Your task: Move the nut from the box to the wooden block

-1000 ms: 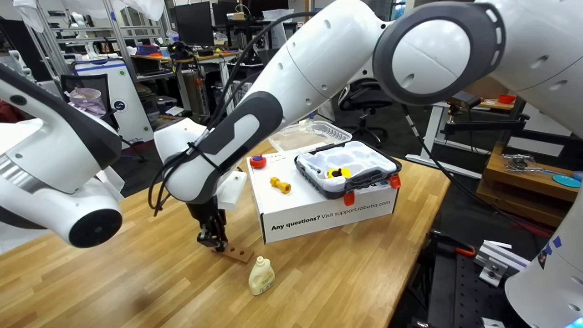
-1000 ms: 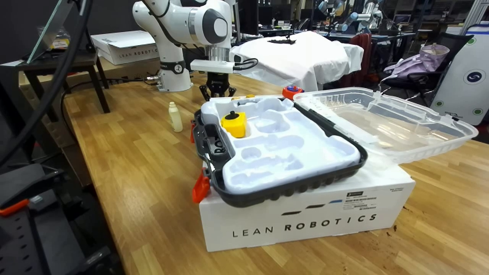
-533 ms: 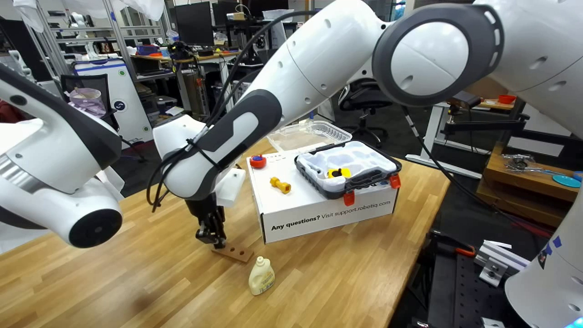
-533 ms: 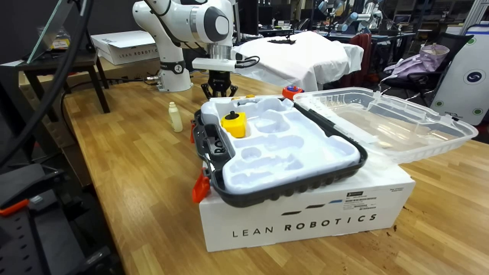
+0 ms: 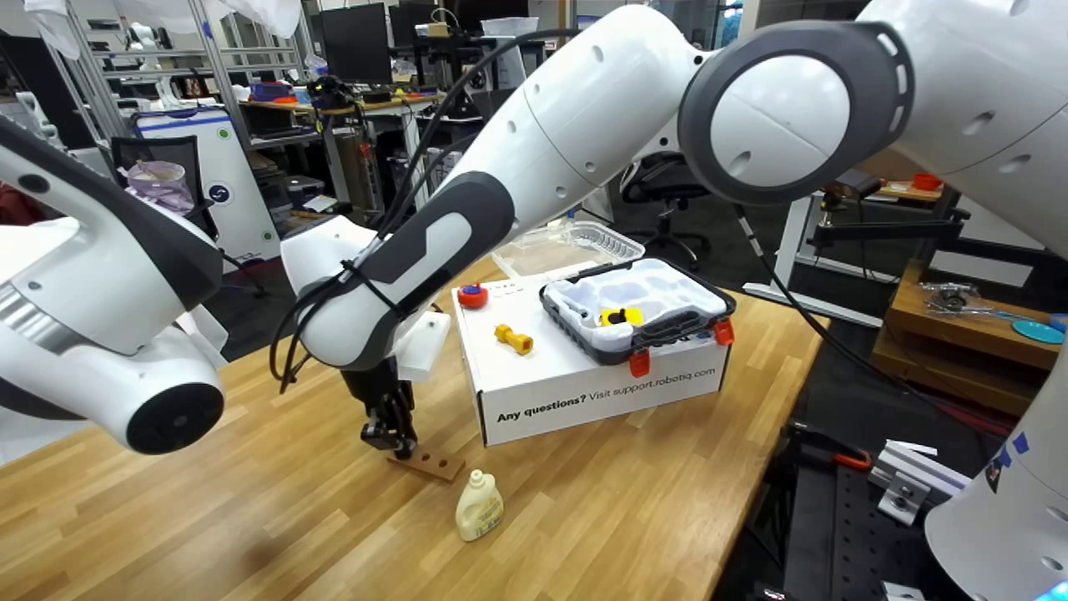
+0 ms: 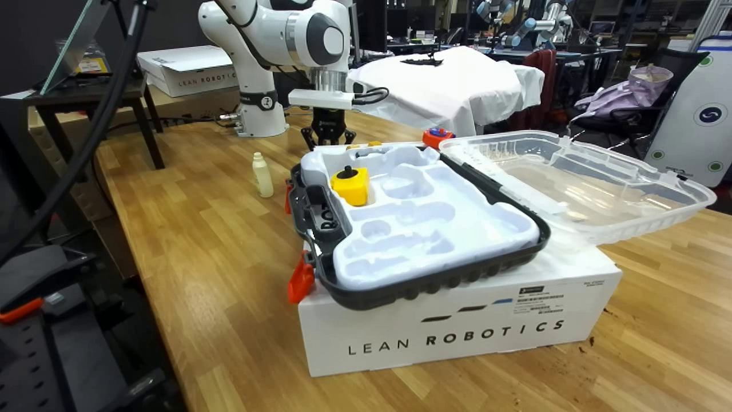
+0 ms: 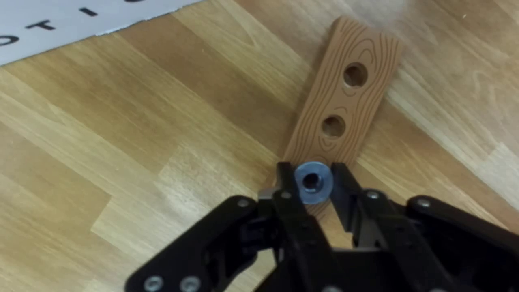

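The nut (image 7: pixel 320 196) is a blue-grey ring with a dark centre hole. In the wrist view my gripper (image 7: pixel 312 172) is shut on it, one finger at each side. The wooden block (image 7: pixel 344 101) lies flat under the gripper, with two open holes showing; its near end is hidden behind nut and fingers. In an exterior view my gripper (image 5: pixel 402 449) points down at one end of the wooden block (image 5: pixel 451 469). I cannot tell whether the nut touches the block. The white box (image 5: pixel 601 405) stands beside it, also in an exterior view (image 6: pixel 400 332). The gripper (image 6: pixel 327 139) is partly hidden there.
A cream bottle (image 5: pixel 480 511) stands near the block's free end. On the box sit an open tool case (image 5: pixel 634 292), a yellow bolt-shaped piece (image 5: pixel 513 340) and a red round item (image 5: pixel 472 296). Another white arm (image 5: pixel 100 292) hangs over the table's left side.
My gripper rose slightly half a second ago and is now a little lower again, over the same end of the block. Nothing on the table has visibly moved.
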`<state>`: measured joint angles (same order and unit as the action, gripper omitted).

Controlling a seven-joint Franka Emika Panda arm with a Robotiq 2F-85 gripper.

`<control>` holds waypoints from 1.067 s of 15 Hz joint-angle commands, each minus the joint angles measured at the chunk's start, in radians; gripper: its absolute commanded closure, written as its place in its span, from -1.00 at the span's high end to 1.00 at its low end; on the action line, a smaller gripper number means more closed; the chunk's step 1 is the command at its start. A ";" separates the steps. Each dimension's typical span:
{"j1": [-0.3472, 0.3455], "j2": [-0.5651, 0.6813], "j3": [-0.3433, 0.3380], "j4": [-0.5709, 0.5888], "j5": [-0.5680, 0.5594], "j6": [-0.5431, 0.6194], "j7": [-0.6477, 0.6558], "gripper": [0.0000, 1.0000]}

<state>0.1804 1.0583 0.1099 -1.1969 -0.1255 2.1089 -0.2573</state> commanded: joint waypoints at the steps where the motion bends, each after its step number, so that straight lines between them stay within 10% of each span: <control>1: 0.002 0.024 -0.002 0.041 -0.009 -0.040 -0.015 -0.87; 9: -0.001 0.022 0.005 0.035 -0.002 -0.041 -0.017 -0.87; 10: 0.000 0.022 0.007 0.036 -0.001 -0.044 -0.019 -0.62; 11: -0.001 0.021 0.010 0.036 0.000 -0.049 -0.022 0.04; 16: -0.017 0.014 0.058 0.030 0.038 -0.073 -0.072 0.58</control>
<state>0.1799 1.0598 0.1405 -1.1964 -0.1121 2.0817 -0.2874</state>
